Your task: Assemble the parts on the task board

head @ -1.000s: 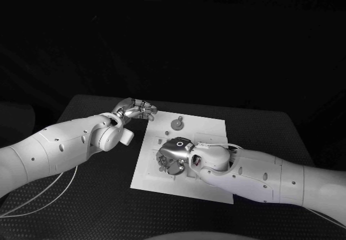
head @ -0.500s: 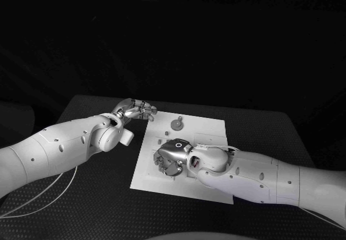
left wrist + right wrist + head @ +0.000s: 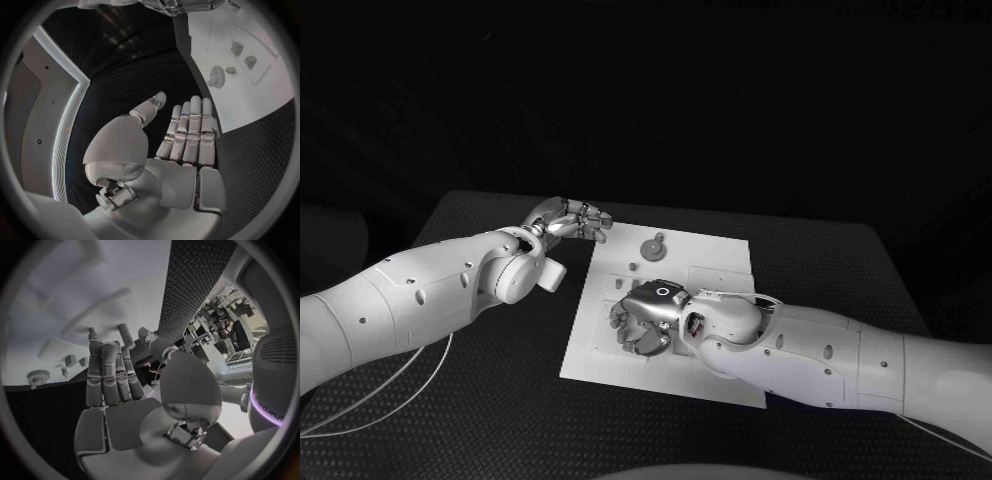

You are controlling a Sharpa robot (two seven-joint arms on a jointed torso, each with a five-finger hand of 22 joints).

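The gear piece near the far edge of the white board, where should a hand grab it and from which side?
Probably by its toothed rim, coming straight down from above: the gear lies flat on the task board with open board around it. The left hand is nearest, off the board's far left corner.

task board [image 3: 711,262]: white plate, flat, mid-table | gear part [image 3: 653,246]: round, grey, near far edge | small parts [image 3: 242,54]: beside gear

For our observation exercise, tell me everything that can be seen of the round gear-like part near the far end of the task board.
The gear-like part is a small grey toothed disc with a raised hub, plastic by its look. It lies flat on the white task board, near the far edge, with smaller pieces beside it. Nothing touches it: the left robot hand is off the board, the right robot hand lower down.
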